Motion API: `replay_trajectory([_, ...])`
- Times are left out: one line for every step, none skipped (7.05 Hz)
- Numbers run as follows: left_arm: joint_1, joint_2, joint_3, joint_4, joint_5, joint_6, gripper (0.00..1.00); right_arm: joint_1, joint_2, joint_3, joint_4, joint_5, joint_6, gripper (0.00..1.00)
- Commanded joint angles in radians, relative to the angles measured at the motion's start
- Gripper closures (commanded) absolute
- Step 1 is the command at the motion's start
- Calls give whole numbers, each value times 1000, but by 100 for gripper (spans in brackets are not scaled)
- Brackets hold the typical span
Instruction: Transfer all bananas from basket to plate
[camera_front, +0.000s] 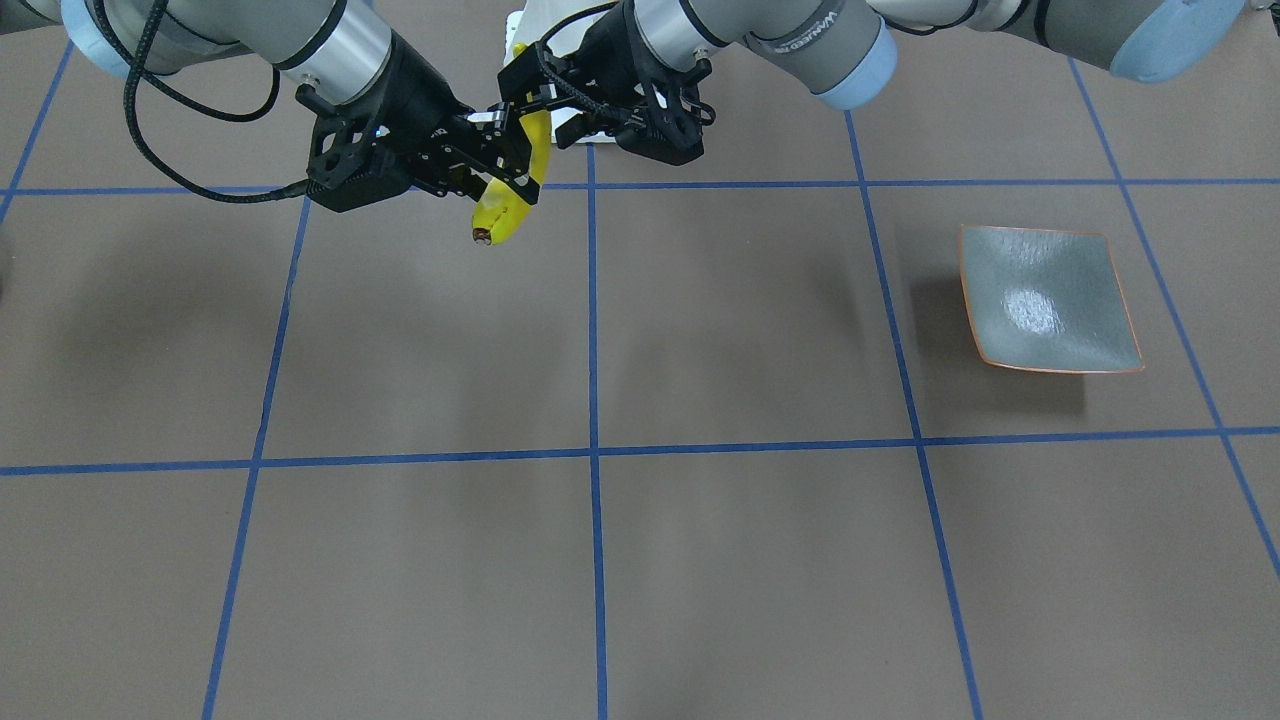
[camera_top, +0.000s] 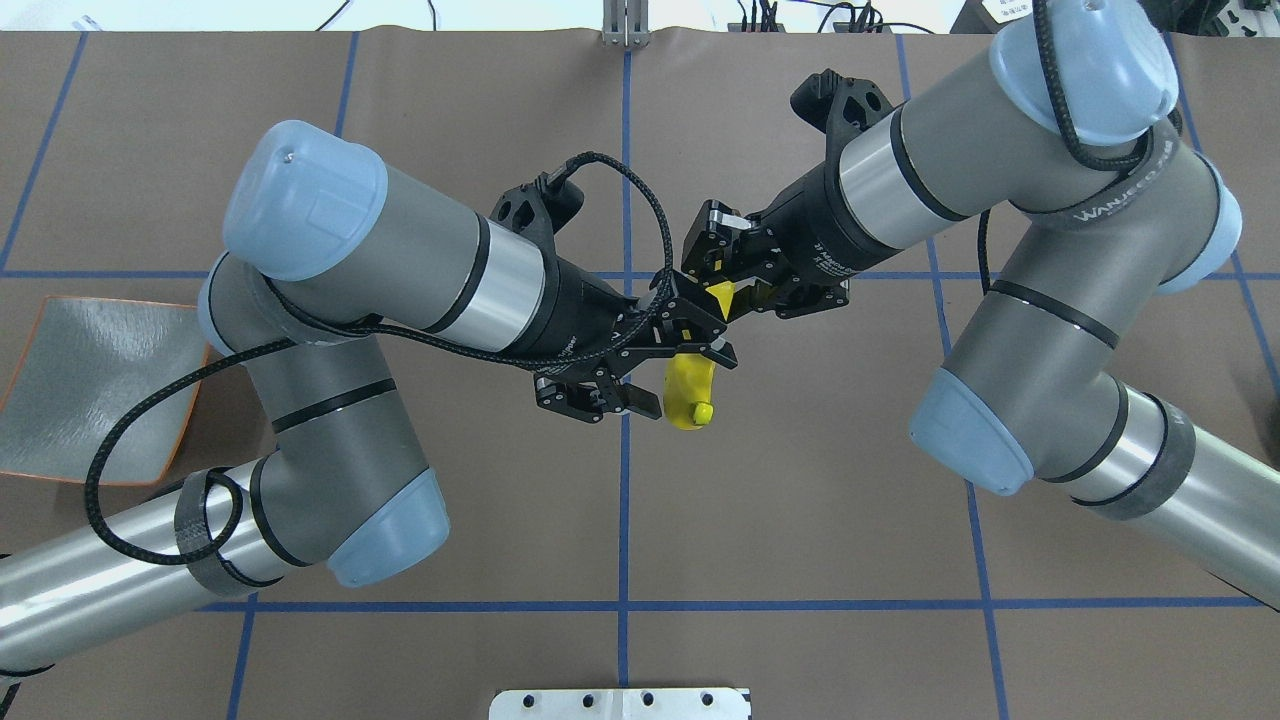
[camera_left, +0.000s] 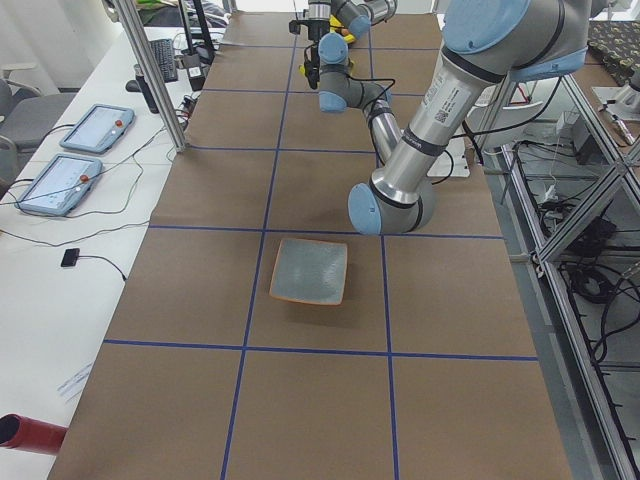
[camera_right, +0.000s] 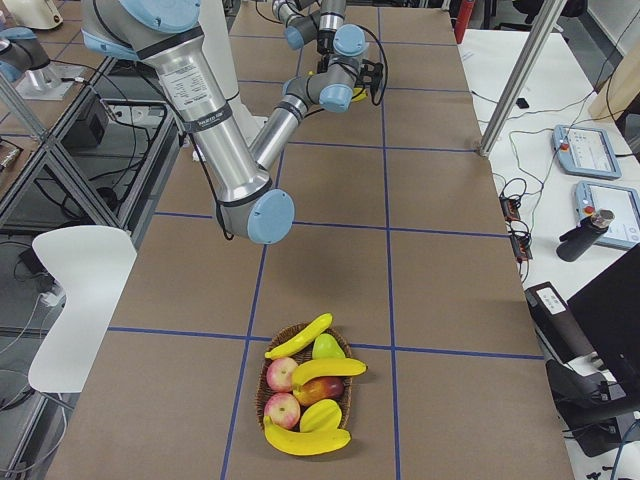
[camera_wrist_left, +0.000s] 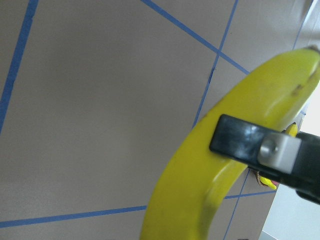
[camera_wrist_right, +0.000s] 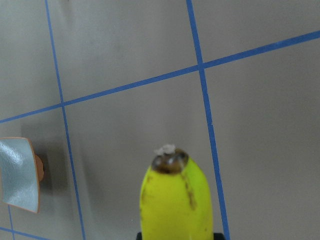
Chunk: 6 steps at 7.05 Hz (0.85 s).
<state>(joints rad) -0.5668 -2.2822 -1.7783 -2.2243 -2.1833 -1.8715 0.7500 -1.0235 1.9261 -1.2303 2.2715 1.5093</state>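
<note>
A yellow banana (camera_front: 505, 205) hangs in the air over the table's middle, between both grippers. My right gripper (camera_front: 500, 160) is shut on it; its finger (camera_wrist_left: 250, 145) lies across the banana (camera_wrist_left: 200, 170) in the left wrist view. My left gripper (camera_top: 685, 372) has a jaw on each side of the same banana (camera_top: 688, 392); I cannot tell whether they press on it. The plate (camera_front: 1050, 300) sits bare on my left side, also seen overhead (camera_top: 90, 370). The basket (camera_right: 260, 398) at the table's right end holds three more bananas (camera_right: 298, 337), far from both grippers.
Red apples (camera_right: 283, 375) and a green pear (camera_right: 326, 347) lie in the basket with the bananas. Blue tape lines cross the brown table (camera_front: 700, 560). Both grippers meet above the table's middle. Tablets and cables lie on the side benches.
</note>
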Motion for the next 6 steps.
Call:
replay_trajectory([2, 0, 7, 0, 4, 0, 18, 0, -4, 13, 0, 2, 0, 100])
replay_trajectory([2, -2, 7, 0, 5, 0, 28, 2, -4, 13, 0, 3, 0, 100])
replay_trajectory([2, -2, 7, 0, 4, 0, 46, 2, -4, 13, 0, 6, 0, 100])
replay_trajectory([2, -6, 5, 0, 5, -3, 75, 0, -4, 11, 0, 5, -1, 100])
replay_trajectory([4, -7, 5, 2, 5, -6, 100, 0, -4, 10, 0, 5, 0, 100])
replay_trajectory([13, -5, 5, 6, 5, -8, 100, 0, -6, 10, 0, 5, 2, 100])
